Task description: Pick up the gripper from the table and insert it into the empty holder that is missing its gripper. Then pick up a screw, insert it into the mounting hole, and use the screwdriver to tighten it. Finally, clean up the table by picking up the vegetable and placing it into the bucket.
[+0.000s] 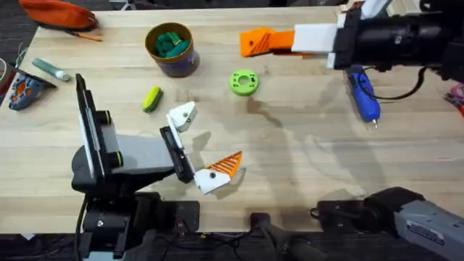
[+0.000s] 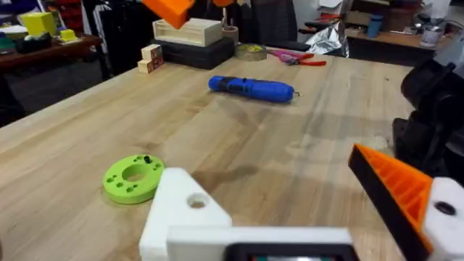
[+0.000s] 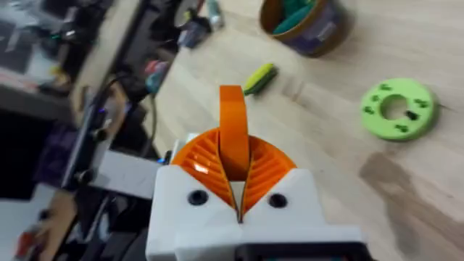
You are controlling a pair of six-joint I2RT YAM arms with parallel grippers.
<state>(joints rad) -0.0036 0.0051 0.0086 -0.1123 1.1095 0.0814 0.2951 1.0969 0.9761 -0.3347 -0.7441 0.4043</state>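
Orange gripper piece [image 3: 232,119] is pinched upright between the ribbed pads of my right gripper [image 1: 250,42]. The pads are closed tight on it with a good length of it poking out. I'm holding it up above the far side of the table [image 1: 304,145], off the wood, so I'd guess the pick-up part is done and the insertion isn't.

My left gripper [image 1: 204,141] is spread wide with nothing in it. One side has its orange pad, and the other is only the bare white holder [image 1: 181,116] with its mounting hole facing up. My guess is I'm keeping it wide and low so that empty block is easy to reach.

Other things around:
- The blue screwdriver [image 1: 362,94] is lying flat just beside my right arm.
- The green disc [image 1: 243,82] sits between my two grippers. There's a small dark bit on it that might be the screw, but I can't tell.
- The yellow vegetable [image 1: 151,99] is on the wood near the holder, and the bucket [image 1: 148,43] is a little beyond it with green pieces inside.
- A marker [image 1: 51,69] and an orange pouch [image 1: 58,13] are off at the left edge, out of the way.

The disc is the only thing on the line between the piece and the holder, and it's flat, so carrying over it should be fine. Lining the piece up with the block looks like the fiddly part.
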